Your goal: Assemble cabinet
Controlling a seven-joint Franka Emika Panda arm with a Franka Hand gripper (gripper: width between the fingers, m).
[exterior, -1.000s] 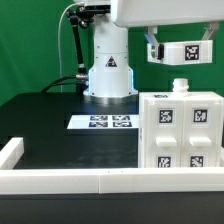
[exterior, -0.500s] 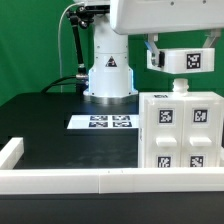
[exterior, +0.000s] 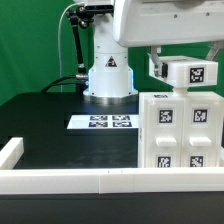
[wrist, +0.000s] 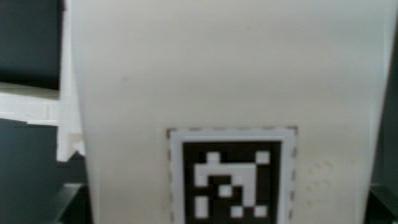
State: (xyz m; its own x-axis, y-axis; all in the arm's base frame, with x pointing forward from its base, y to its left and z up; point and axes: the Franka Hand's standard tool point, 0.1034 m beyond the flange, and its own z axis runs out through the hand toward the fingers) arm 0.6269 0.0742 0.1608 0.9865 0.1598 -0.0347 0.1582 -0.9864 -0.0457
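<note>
The cabinet (exterior: 177, 132), a large white box with several black-and-white tags on its front, stands at the exterior view's right. My gripper (exterior: 178, 60) hangs just above its top and is shut on a smaller white tagged piece (exterior: 186, 72), held level and close over the cabinet's top edge. In the wrist view this white piece (wrist: 214, 90) fills most of the frame, with a tag (wrist: 235, 178) on its face. A fingertip shows at the piece's side in the exterior view.
The marker board (exterior: 101, 122) lies flat on the black table in front of the robot base (exterior: 108, 75). A low white rail (exterior: 60, 180) runs along the table's front edge, with a short white wall (exterior: 10, 152) at the exterior view's left.
The gripper has come down with the white tagged piece; the piece now sits just over the cabinet's top.
</note>
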